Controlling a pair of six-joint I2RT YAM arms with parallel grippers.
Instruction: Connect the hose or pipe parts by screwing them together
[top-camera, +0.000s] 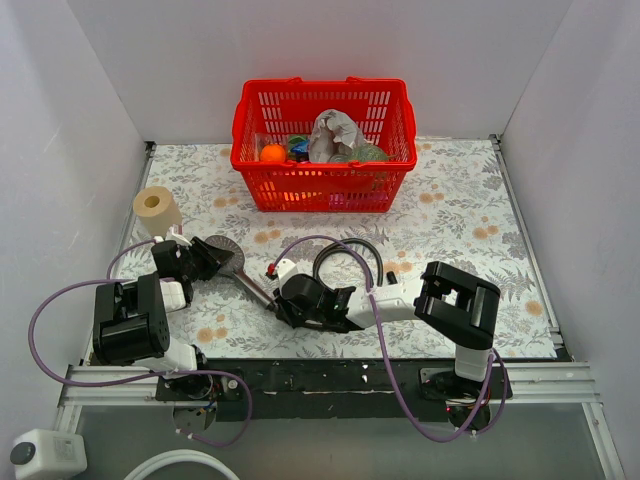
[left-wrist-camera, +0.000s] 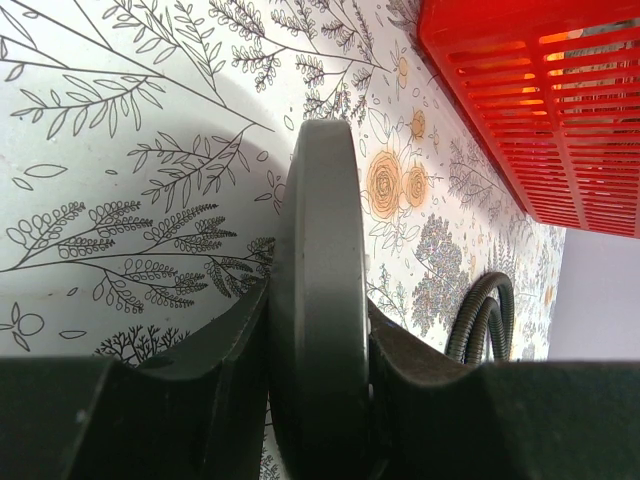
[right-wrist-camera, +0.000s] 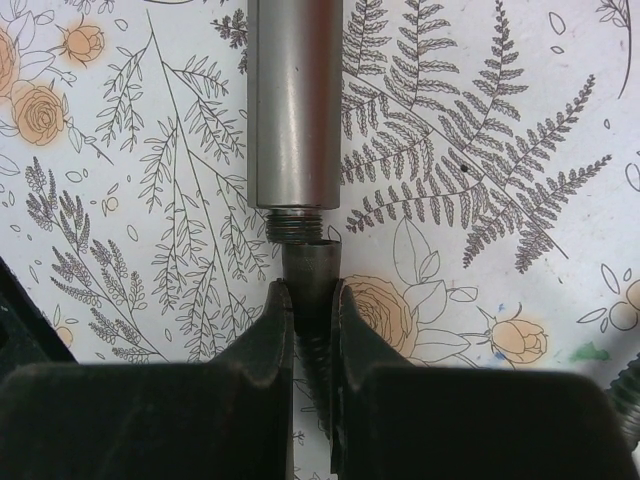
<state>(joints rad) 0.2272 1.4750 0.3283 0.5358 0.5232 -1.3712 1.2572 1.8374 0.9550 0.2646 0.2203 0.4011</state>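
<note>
Grey hand shower (top-camera: 250, 283) left of centre over floral worktop (top-camera: 460, 230), left tool (left-wrist-camera: 315, 310) pinching its round head (left-wrist-camera: 318, 200) edge-on, right tool (right-wrist-camera: 310, 295) clamped on hose end nut (right-wrist-camera: 308, 262) meeting the handle's threaded end, dark coiled hose (left-wrist-camera: 480, 315) behind, red basket (top-camera: 325, 190) upper centre

Bright even light, soft shadows; fg fingers (right-wrist-camera: 262, 350) dark, blurry
</note>
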